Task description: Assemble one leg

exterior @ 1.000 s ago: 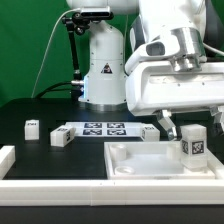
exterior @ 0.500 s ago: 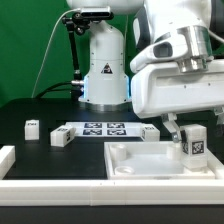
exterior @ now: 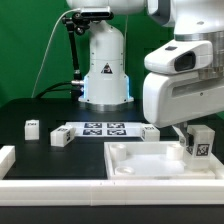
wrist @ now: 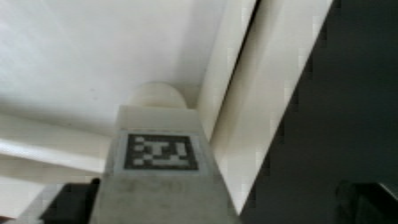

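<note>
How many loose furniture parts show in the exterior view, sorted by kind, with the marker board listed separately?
Small tagged white leg blocks: 4 (far one, one by the board, one behind the tray, one standing at the tray's corner)
Large white tray-like part: 1
Marker board: 1
Total: 6

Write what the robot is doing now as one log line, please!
step: seating leg | leg: upright in tray-like part corner | fingers: open beside leg | grip: cannot tell
</note>
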Controlling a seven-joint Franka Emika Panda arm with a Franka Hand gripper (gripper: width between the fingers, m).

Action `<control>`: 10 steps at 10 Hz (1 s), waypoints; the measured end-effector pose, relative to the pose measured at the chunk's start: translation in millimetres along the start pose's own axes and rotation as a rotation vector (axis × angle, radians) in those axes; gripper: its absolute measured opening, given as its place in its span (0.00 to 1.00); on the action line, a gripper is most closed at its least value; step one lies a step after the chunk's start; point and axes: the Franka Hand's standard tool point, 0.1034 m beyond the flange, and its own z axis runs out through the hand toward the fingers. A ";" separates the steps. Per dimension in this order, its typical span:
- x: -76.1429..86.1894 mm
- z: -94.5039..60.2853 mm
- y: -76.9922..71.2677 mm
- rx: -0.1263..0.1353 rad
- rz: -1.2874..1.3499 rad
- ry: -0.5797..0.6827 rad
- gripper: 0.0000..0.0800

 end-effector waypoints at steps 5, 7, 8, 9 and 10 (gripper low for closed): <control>-1.2 -1.4 14.4 -0.009 0.013 0.022 0.81; -2.0 -0.1 16.3 -0.009 0.012 0.021 0.69; -1.9 -0.1 16.0 -0.009 0.012 0.020 0.51; -1.9 -0.1 16.0 -0.009 0.012 0.020 0.36; -1.9 0.0 15.7 -0.008 0.030 0.021 0.36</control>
